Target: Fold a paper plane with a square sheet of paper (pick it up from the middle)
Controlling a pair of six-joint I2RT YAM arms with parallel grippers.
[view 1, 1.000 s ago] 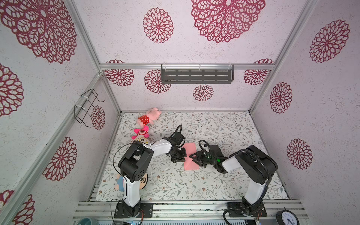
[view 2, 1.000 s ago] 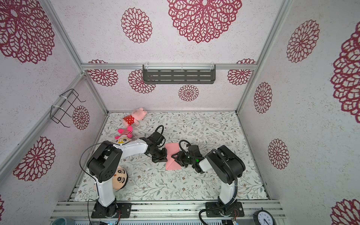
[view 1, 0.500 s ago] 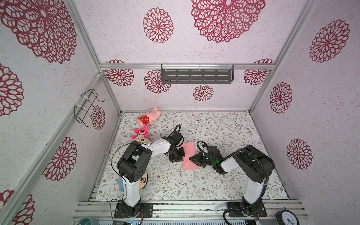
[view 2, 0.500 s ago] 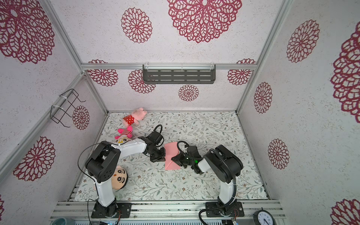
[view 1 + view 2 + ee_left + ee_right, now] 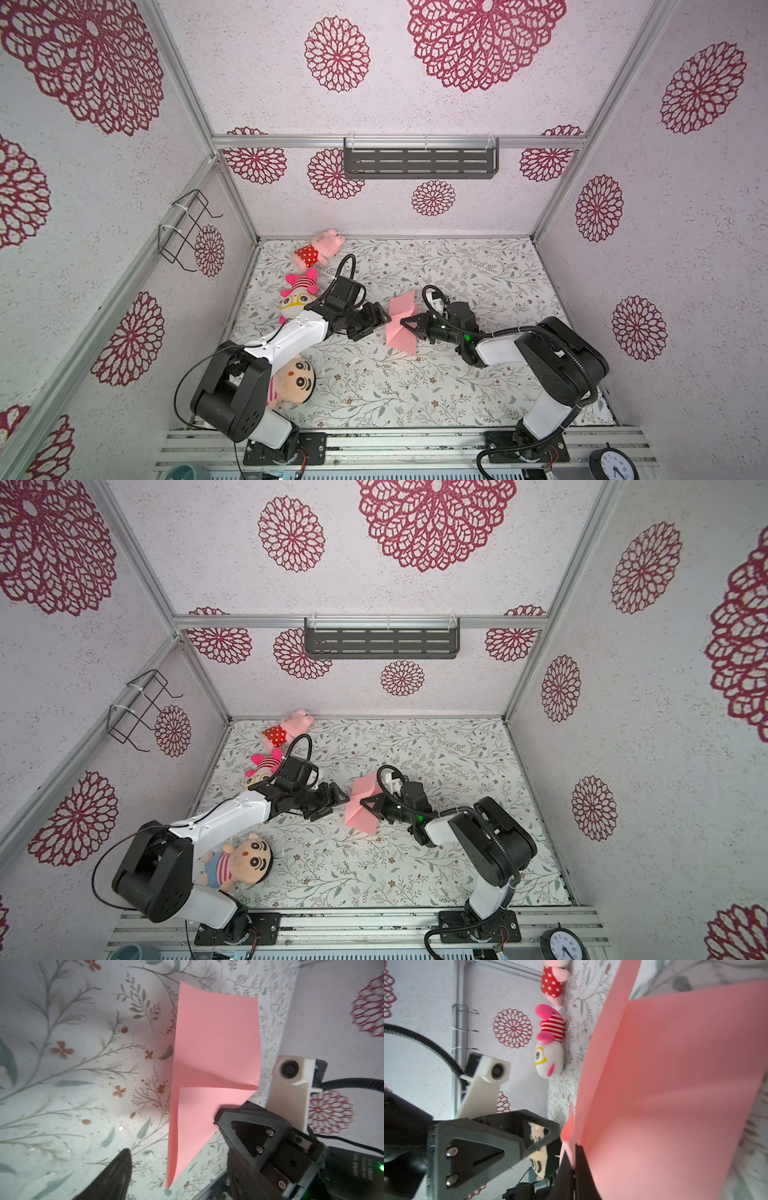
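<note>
L tool has just let go, jaws now wide, just beside the pink paper; R tool has pinched shut on the paper's middle & holds it up off the worktop, bent, prob. half folded; hand-over done. Plush toys sit well apart; nothing in the way.

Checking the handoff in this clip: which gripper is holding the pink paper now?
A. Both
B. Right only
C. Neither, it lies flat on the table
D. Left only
B: the right gripper is pinched on the square sheet of paper; the left gripper stands open beside it.
</note>
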